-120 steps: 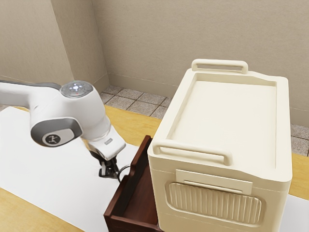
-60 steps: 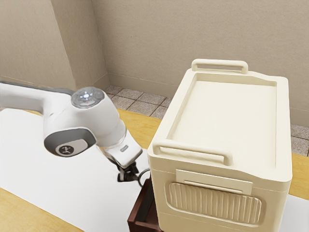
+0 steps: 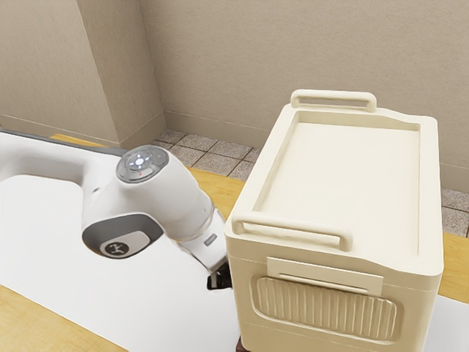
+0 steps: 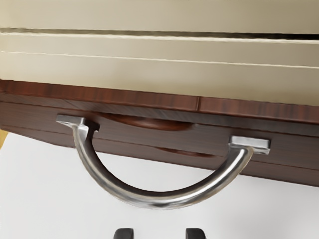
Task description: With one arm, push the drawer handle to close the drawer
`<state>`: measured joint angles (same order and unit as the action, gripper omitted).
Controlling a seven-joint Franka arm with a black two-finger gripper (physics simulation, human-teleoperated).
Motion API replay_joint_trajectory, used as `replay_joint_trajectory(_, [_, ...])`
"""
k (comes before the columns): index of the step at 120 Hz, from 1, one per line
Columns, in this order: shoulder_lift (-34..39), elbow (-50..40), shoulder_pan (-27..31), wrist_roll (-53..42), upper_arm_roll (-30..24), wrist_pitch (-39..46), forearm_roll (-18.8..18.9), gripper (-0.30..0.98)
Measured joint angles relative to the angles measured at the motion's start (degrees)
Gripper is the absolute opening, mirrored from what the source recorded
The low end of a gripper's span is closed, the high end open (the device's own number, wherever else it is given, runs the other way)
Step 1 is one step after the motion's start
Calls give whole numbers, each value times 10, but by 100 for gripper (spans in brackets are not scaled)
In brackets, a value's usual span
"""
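Key relation: the curved steel drawer handle (image 4: 159, 200) lay ahead of the black two-finger gripper (image 4: 159, 233), between the fingertips (image 4: 123, 233) and the dark wooden drawer front (image 4: 164, 137). Its long axis ran across the push direction, roughly in line with the spread of the fingers; the bow curved out toward the hand. So the push had to go straight at the cream cabinet (image 3: 330, 183), toward the exterior view's right.

Gripper state: fingers spread, nothing pinched. Contact with the bow couldn't be confirmed.

Drawer location: front just proud of the cabinet body, by the look of it nearly home. Remaining work judged as a short, square push. Main risk: fingers straddling the bow and slipping past it, or an off-centre shove skewing the drawer (the handle looked slightly tilted against the hand, so worth watching).

Count:
- 1 Franka arm (image 3: 146, 198), so no choice of side
- 1 gripper, 2 fingertips
- 1 drawer front
- 1 handle, on 2 mounts (image 4: 250, 144)
- 1 cabinet, with 2 top rails (image 3: 289, 229) and 1 ribbed side panel (image 3: 326, 308)
- 1 white mat (image 3: 58, 242) on 1 wooden table (image 3: 44, 323)
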<state>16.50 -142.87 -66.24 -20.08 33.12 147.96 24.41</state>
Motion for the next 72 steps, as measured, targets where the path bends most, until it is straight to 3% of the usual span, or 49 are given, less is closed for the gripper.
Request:
replay_joint_trajectory(24, [18, -15, 28, 1, 24, 10, -14, 12])
replay_joint_trajectory(39, [25, 15, 107, 9, 18, -59, -101, 28])
replay_joint_trajectory(54, [19, 119, 311, 39, -80, -207, -211, 45])
replay_joint_trajectory(63, [-38, 241, 459, 60, -155, -301, -270, 52])
replay_joint_trajectory(72, [-97, 366, 580, 76, -226, -372, -303, 57])
